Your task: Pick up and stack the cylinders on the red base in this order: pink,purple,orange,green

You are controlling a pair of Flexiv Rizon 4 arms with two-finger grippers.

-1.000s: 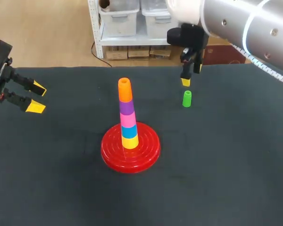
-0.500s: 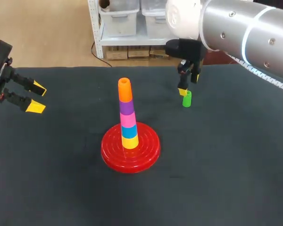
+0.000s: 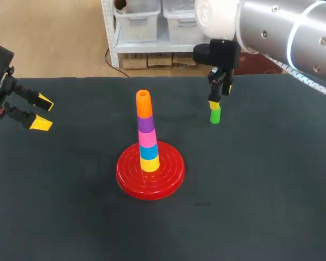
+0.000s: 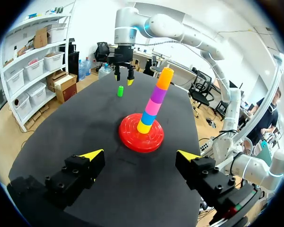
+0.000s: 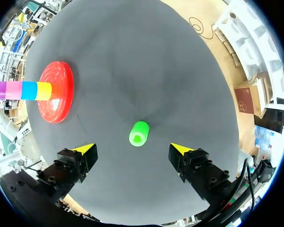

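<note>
Centre frame, the stack point(image 3: 146, 133) reaches orange; the green cylinder point(image 3: 215, 115), upper right, is unstacked beneath the open right pincer point(image 3: 220, 98).

The bench point(image 3: 261, 206) carries a dark, matt covering with a fine, cloth-like grain and no sheen. The red base point(image 3: 171, 176) is glossy moulded plastic, its concentric ridges catching highlights. The stacked cylinders point(image 3: 146, 130) and the green cylinder point(image 3: 215, 115) are smooth, opaque plastic with a soft sheen. The right arm point(image 3: 282, 27) has a satin, silver, metal-look shell and a glossy white joint cover. The left claw point(image 3: 43, 112) and right claw point(image 3: 219, 98) are matt black, tipped in smooth yellow plastic.
</note>
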